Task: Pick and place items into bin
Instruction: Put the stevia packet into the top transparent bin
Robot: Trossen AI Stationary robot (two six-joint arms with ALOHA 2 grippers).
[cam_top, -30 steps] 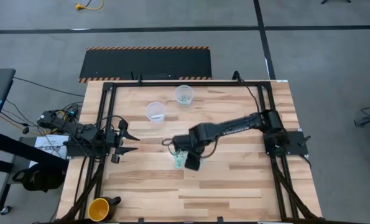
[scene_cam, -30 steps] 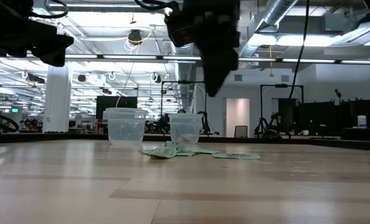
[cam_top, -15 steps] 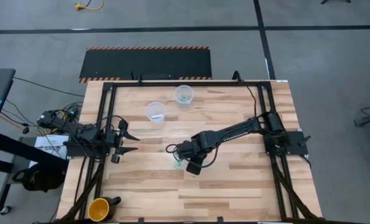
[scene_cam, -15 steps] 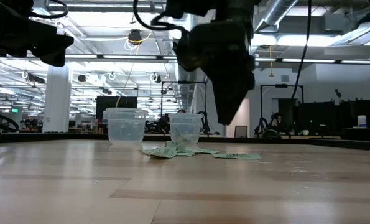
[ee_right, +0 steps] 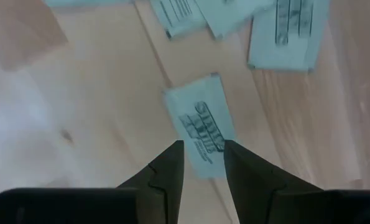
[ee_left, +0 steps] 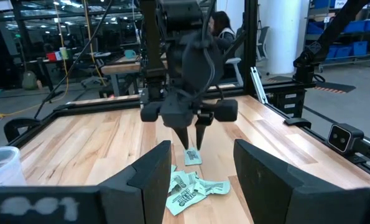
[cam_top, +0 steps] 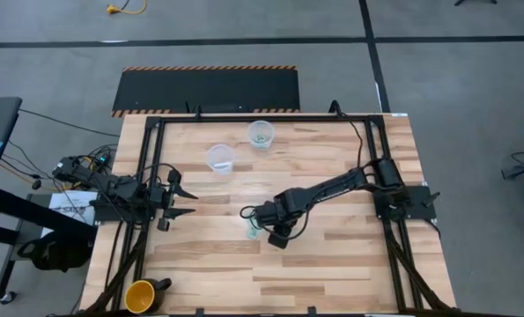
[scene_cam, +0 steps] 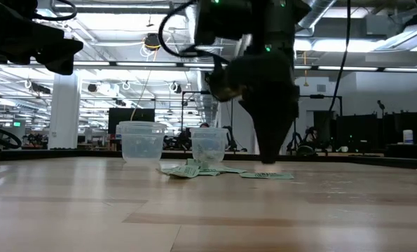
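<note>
Several mint-green and white wrapped packets point(cam_top: 252, 232) lie flat in a loose cluster on the wooden table, also in the low view point(scene_cam: 194, 170). My right gripper point(cam_top: 260, 219) points down over the cluster, open. In its wrist view its fingertips point(ee_right: 202, 146) stand on either side of one packet's point(ee_right: 197, 118) end, just above it. From the left wrist view this gripper point(ee_left: 192, 144) hovers close over a packet point(ee_left: 193, 157). My left gripper point(cam_top: 178, 202) waits open near the table's left edge.
Two clear plastic cups stand farther back: one point(cam_top: 219, 158) and one point(cam_top: 261, 134) with something green inside, both in the low view point(scene_cam: 141, 143) point(scene_cam: 208, 145). A yellow cup point(cam_top: 139, 297) sits at the near left corner. A dark frame point(cam_top: 244, 115) runs along the table's edges.
My right gripper has come down from a little higher to just over the packets, shifting a little toward the near edge. The packets have stayed where they were.
</note>
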